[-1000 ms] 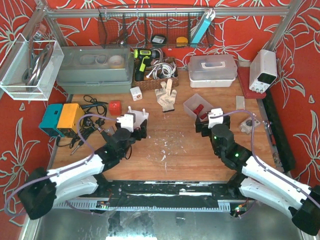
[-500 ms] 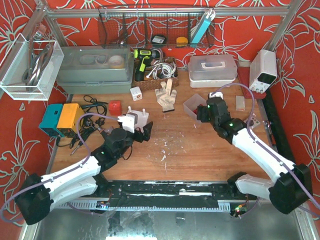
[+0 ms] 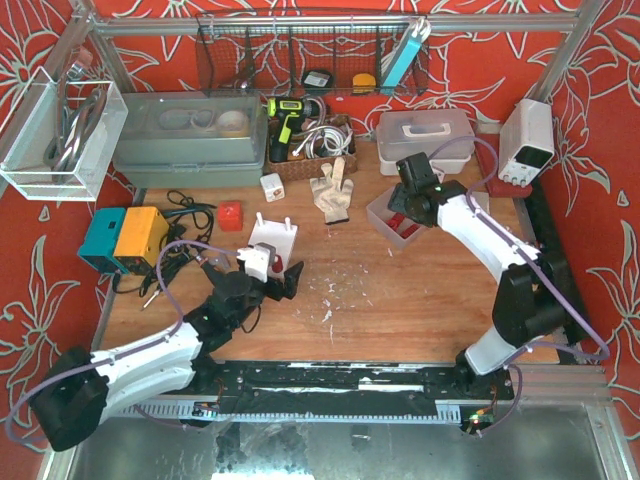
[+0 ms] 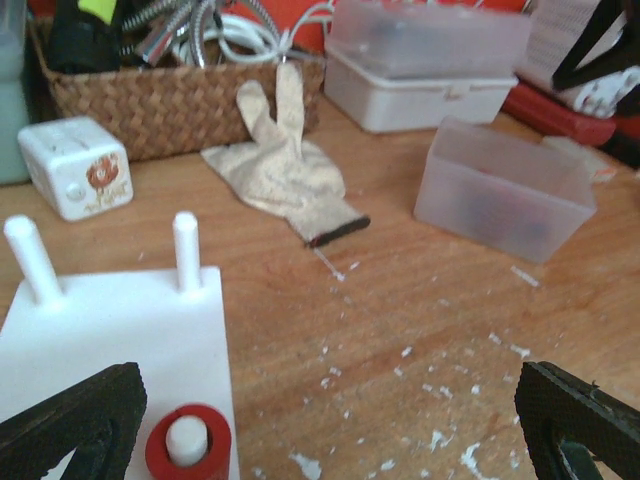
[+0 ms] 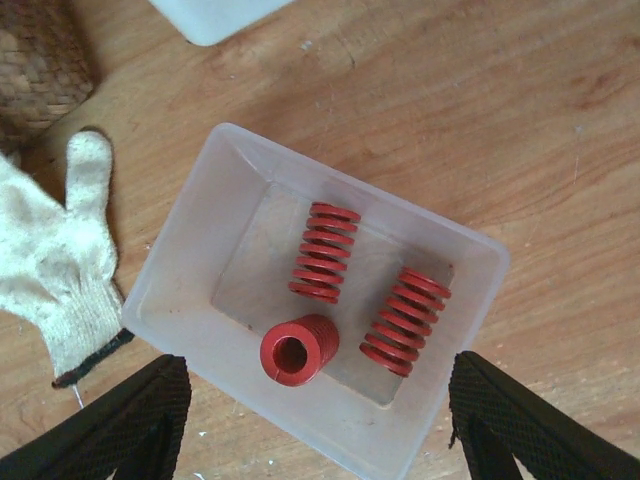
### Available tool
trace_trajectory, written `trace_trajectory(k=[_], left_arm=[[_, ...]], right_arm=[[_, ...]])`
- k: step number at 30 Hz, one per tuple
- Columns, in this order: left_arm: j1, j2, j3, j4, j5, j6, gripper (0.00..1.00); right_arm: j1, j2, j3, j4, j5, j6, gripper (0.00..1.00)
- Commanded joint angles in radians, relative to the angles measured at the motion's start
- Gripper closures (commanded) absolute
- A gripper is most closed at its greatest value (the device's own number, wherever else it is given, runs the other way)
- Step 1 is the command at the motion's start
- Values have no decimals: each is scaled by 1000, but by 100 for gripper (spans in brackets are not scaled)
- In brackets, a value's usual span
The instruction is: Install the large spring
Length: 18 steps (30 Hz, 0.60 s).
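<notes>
The large spring had not yet been fitted, or even picked up. Three red springs [image 5: 322,252] lay in a clear plastic bin [image 5: 180,270] toward the far right corner of the counter [image 3: 420,290]. Two lay on their sides and one [image 5: 298,350] faced up, end-on, near the bin's wall. The end-on one looked the widest, but I could not tell for sure which was the large one.

The right gripper [image 5: 320,400] hung directly above the bin, released, its jaws spread wide to either side and touching nothing.

The white block [image 4: 110,340] sat left of the middle of the counter. A red piece [image 4: 188,450] was already seated on its near peg; whether that was a short spring or a collar was unclear. Two tall pegs [image 4: 187,245] at the block's far edge stood bare. The left gripper [image 4: 325,420] waited just beside the block, also released and holding nothing. A cloth glove [image 4: 285,170] lay between block and bin, toward the far edge.

By my reading almost the whole job remained: come down into the bin, close on the right spring, carry it across toward the left, and slide it over a bare peg. Picking among springs lying so near each other looked the tricky part.
</notes>
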Motion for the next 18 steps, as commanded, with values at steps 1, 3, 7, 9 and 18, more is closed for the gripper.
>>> trace_trajectory(k=[1, 3, 7, 9, 18], left_arm=[[-1, -62, 8, 49, 3, 12, 0], [-2, -93, 13, 33, 23, 11, 0], [-3, -138, -10, 48, 34, 4, 0], [-3, -143, -11, 46, 33, 3, 0], [-4, -114, 11, 31, 79, 19, 0]], right_arm=[[20, 79, 100, -161, 31, 160, 28], [41, 127, 155, -205, 55, 177, 29], [69, 219, 215, -253, 63, 202, 33], [81, 248, 237, -255, 87, 200, 37], [82, 379, 361, -353, 102, 211, 40]])
